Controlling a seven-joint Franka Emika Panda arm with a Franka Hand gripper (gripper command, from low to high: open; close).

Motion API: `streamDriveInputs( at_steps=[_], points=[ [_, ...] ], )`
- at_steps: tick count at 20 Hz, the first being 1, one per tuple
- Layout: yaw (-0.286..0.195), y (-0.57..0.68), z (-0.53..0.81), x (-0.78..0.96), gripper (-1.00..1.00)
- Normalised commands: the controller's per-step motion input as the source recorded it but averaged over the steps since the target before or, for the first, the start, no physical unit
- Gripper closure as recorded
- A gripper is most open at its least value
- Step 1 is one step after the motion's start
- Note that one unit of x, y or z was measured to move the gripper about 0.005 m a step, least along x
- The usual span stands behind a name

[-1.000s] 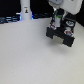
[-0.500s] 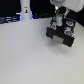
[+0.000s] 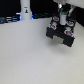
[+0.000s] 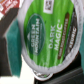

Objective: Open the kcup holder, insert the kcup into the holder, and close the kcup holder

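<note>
We see the tool [image 3: 62,19] hanging right over the kcup holder [image 3: 61,34], clamped on the kcup [image 4: 44,34]; wrist cam is filled w/ its green foil lid. Holder sits on the white bench [image 3: 30,55], far side, toward the exterior view's right. White robot arm base column stands well apart, back left.

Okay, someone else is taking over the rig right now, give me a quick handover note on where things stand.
Gripper: over the kcup holder at the exterior view's right; the wrist view is filled by the kcup's green lid close to the fingers, so it looks held, though the grip itself is hidden.
Holder: black unit on the white table; whether its drawer is open is too blurred to tell.
Left: seat the kcup in a slot, release, close the holder.
The white robot arm base column stands at the back.
</note>
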Motion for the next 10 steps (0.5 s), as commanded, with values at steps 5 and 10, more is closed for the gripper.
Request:
streamDriveInputs(
  at_steps=[5,10],
  points=[
    [0.089,0.25,-0.09,-0.09,1.00],
    [0.031,0.03,-0.25,-0.03,1.00]
  ],
)
